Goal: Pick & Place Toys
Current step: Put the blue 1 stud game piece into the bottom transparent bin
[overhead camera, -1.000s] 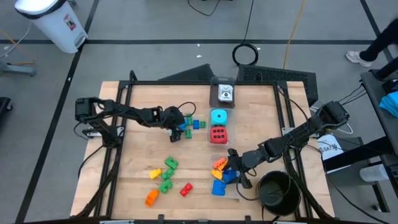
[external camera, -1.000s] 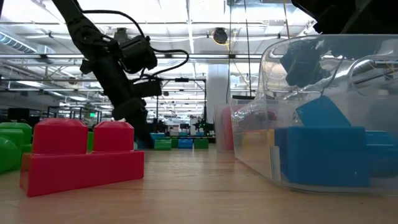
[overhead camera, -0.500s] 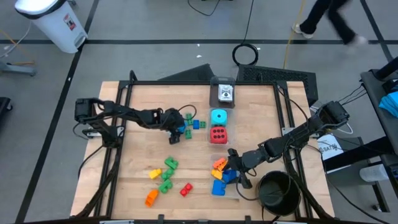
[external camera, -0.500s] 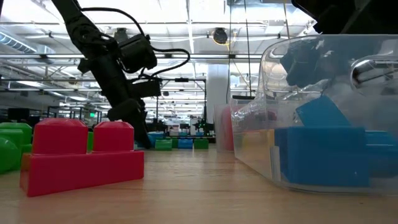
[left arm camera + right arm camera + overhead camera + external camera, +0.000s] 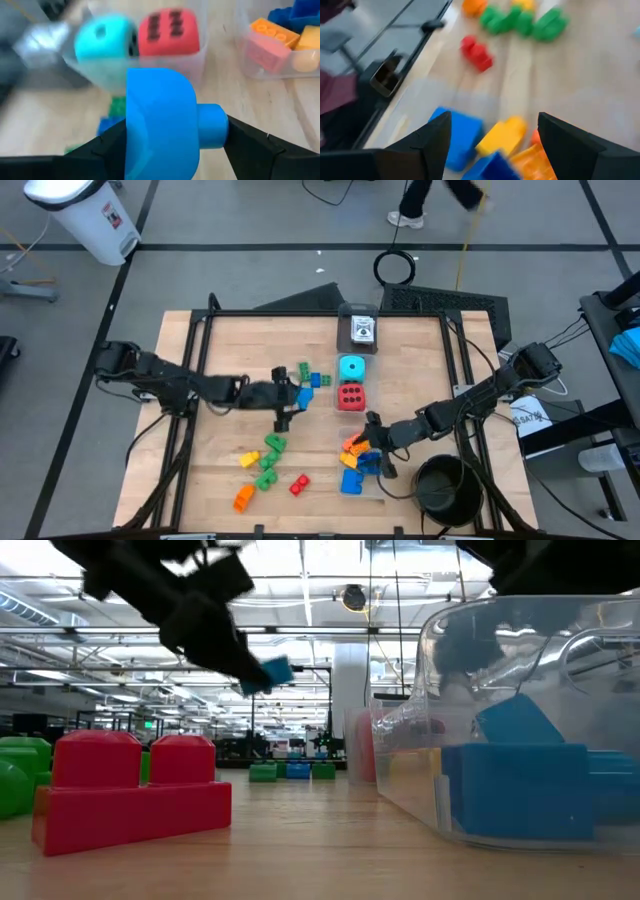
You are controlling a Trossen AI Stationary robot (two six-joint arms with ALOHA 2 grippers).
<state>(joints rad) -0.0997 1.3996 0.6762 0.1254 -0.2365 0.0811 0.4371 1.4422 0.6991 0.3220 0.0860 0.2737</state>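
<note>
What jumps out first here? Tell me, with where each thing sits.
The left gripper stands out first, clamped on a blue brick and lifted above the middle of the table. Just beyond it, a cyan die and a red die sit in a clear box. The right gripper hangs open over another clear box of blue, yellow and orange bricks near the table's front right.

Robotics lab in open industrial hall: wooden table (image 5: 240, 330) framed by rig, cables (image 5: 395, 268) on taped floor, ceiling strip lights (image 5: 300, 585) seen beyond.
</note>
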